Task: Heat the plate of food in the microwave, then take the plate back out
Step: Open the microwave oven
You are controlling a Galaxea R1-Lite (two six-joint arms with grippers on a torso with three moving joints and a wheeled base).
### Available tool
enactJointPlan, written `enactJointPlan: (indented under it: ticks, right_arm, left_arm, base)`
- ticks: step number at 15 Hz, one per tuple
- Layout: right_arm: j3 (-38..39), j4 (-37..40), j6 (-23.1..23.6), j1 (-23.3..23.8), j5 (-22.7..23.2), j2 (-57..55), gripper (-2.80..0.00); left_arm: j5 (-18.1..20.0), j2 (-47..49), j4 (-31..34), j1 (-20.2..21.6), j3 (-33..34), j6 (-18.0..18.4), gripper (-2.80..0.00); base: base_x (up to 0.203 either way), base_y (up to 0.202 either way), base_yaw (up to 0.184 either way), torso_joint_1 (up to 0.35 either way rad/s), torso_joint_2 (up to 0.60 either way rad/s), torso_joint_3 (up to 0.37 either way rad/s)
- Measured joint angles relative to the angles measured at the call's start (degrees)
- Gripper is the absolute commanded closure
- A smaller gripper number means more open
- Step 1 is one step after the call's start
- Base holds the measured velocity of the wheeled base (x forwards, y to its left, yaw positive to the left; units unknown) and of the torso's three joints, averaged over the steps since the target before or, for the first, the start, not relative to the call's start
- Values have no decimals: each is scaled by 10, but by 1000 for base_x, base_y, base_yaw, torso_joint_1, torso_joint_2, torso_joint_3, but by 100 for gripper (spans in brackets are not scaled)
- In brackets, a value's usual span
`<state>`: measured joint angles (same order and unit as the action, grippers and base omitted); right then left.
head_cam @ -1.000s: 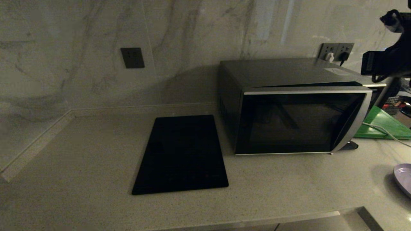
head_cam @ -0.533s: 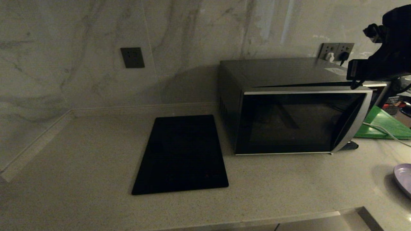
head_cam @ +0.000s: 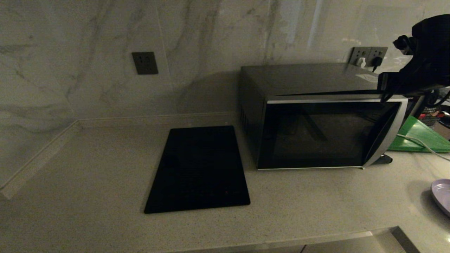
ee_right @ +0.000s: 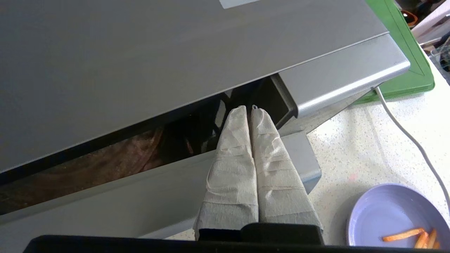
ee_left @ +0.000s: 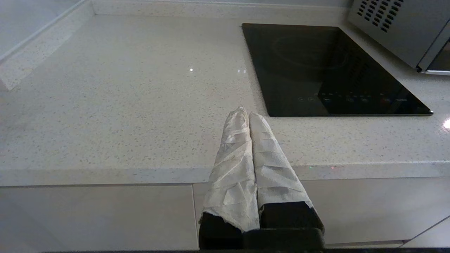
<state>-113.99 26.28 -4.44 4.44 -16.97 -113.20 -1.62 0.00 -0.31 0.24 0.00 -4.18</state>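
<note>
Head camera looks down over the counter; both wrist cameras (lower, closer) share its microwave [head_cam: 316,116].

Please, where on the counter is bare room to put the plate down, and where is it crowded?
Bare counter lies between the left wall and the black cooktop, and along the front edge before the microwave. It is crowded on the right: the plate of food, a white cable, a green board, and the right gripper at the microwave's ajar door. The left gripper is parked over the front edge.
</note>
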Motion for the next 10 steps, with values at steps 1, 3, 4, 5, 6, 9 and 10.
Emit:
enactJointPlan:
  ticks: [1, 3, 4, 5, 6, 9, 10]
  right_arm:
    - [0, 1, 0, 2, 1, -1, 0]
    - [0, 6, 0, 6, 2, 0, 0]
    - [0, 16, -2, 8, 3, 1, 0]
    - [0, 31, -3, 8, 4, 4, 0]
    - [0, 47, -5, 10, 7, 8, 0]
    - [4, 102, -9, 14, 36, 28, 0]
    - [5, 120, -10, 14, 38, 35, 0]
  left_arm:
    - [0, 0, 0, 0, 0, 0, 0]
    - [0, 0, 0, 0, 0, 0, 0]
    - [0, 0, 0, 0, 0, 0, 0]
    - [0, 0, 0, 0, 0, 0, 0]
    - [0, 0, 0, 0, 0, 0, 0]
    - [0, 0, 0, 0, 0, 0, 0]
    - [0, 0, 0, 0, 0, 0, 0]
  base:
    - [0, 0, 0, 0, 0, 0]
    - [0, 0, 0, 0, 0, 0]
    - [0, 0, 0, 0, 0, 0]
    - [0, 0, 0, 0, 0, 0]
    - [0, 0, 0, 0, 0, 0]
    - [0, 0, 0, 0, 0, 0]
    - [0, 0, 0, 0, 0, 0]
